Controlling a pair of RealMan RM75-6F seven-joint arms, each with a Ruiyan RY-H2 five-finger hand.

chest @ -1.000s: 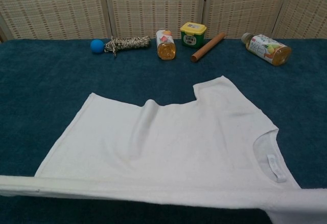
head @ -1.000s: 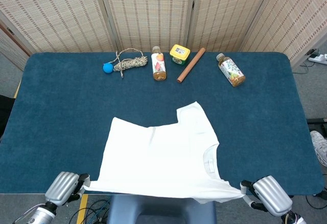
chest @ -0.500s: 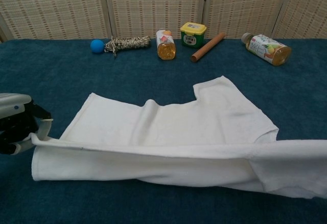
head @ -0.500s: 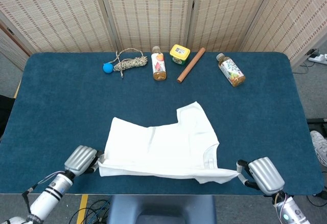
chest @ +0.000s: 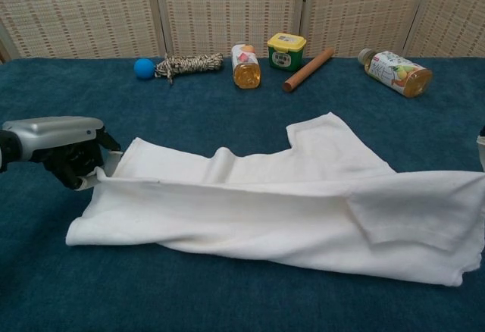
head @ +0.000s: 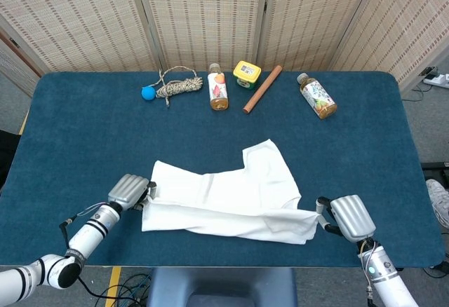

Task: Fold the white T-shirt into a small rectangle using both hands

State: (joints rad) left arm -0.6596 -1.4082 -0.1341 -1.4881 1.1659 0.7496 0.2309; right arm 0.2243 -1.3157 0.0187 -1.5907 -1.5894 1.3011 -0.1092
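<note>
The white T-shirt (head: pixel 228 198) (chest: pixel 288 203) lies on the blue table, its near edge lifted and carried over the rest as a long fold. My left hand (head: pixel 131 190) (chest: pixel 64 150) grips the left end of that raised edge. My right hand (head: pixel 346 216) holds the right end by the sleeve; in the chest view only a sliver of it shows at the right border. One sleeve (head: pixel 265 158) lies flat, pointing to the far side.
Along the table's far edge lie a blue ball (head: pixel 147 92), a coil of rope (head: pixel 179 86), an orange bottle (head: pixel 219 89), a yellow-lidded tub (head: pixel 247 73), a wooden rolling pin (head: pixel 262 88) and another bottle (head: pixel 316 97). The near table edge (head: pixel 224 265) is close to both hands.
Both hands have carried the shirt's near edge away from me, from off the table's front edge onto the shirt, so the fold now covers more of the cloth.
</note>
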